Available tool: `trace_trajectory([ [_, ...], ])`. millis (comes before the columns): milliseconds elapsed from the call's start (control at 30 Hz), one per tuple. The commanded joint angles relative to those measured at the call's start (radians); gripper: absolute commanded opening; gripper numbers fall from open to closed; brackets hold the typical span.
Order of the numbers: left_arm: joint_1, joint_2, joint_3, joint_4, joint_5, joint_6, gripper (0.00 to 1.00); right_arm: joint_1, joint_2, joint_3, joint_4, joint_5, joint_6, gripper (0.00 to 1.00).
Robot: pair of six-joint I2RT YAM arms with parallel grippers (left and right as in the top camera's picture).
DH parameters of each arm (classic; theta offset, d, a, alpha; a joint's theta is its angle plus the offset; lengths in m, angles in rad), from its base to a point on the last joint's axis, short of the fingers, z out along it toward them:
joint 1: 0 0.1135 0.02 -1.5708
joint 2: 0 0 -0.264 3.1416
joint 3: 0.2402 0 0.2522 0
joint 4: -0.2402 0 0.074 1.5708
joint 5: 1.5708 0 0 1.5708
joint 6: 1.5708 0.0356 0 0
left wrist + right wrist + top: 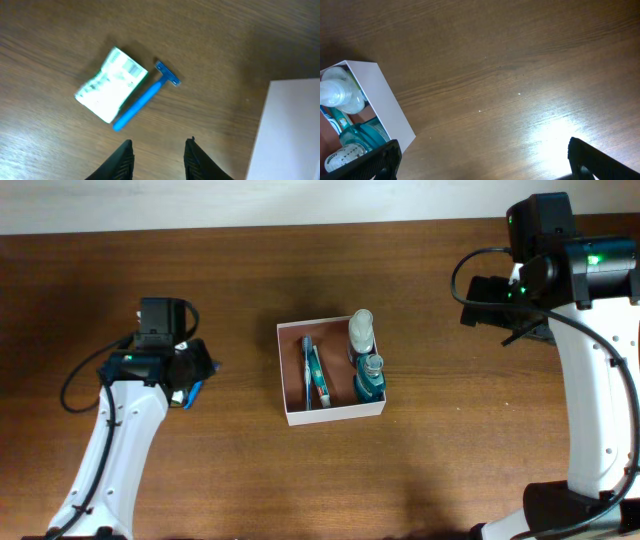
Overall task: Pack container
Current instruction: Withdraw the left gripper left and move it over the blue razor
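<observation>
**Clerk:** Location of the container?

**Inspector:** The container (pixel 332 417) sits at the centre of the overhead view, flat on the brown table (pixel 240 280), white walls up, reddish-brown floor showing. Contents: a clear bottle (pixel 361 330) in its upper right corner, a teal bottle (pixel 369 378) directly below that, and a slim teal item (pixel 315 374) lying lengthwise left of centre. I cannot tell what that item is.

**Clerk:** Position against the left fingers?

**Inspector:** The left gripper (pixel 159 161) is at the bottom of its wrist view, both fingers (pixel 124 161) dark, spread apart, nothing between them. One white wall of the container fills the right edge of that frame, right of the right-hand finger and apart from it. In the overhead view this gripper is well left of the box.

**Clerk:** And the right?

**Inspector:** The right gripper (pixel 484 161) has its fingers (pixel 600 160) wide apart, one at each bottom corner of its wrist view, with only bare table between. The container's corner lies at the lower left of that frame, just above the left-hand finger, both bottles visible inside. The overhead view places this gripper at upper right, well apart from the box.

**Clerk:** Anything outside the box?

**Inspector:** A blue razor (pixel 145 100) and a small green packet (pixel 111 85) lie touching side by side on the table, above the left fingers in the wrist view, left of centre.
</observation>
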Motion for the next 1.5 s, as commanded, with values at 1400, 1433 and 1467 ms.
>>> trace_trajectory([
  [1400, 0.065, 0.302, -0.034, 0.143, -0.22, 0.282, 0.93, -0.003, -0.001, 0.007, 0.001, 0.016, 0.0, 0.98],
  [1433, 0.065, 0.302, -0.043, 0.156, -0.22, 0.282, 0.93, -0.003, -0.001, 0.007, 0.001, 0.016, 0.0, 0.98],
  [1467, 0.065, 0.302, -0.053, 0.172, -0.22, 0.282, 0.93, -0.003, -0.001, 0.007, 0.001, 0.016, 0.0, 0.98],
])
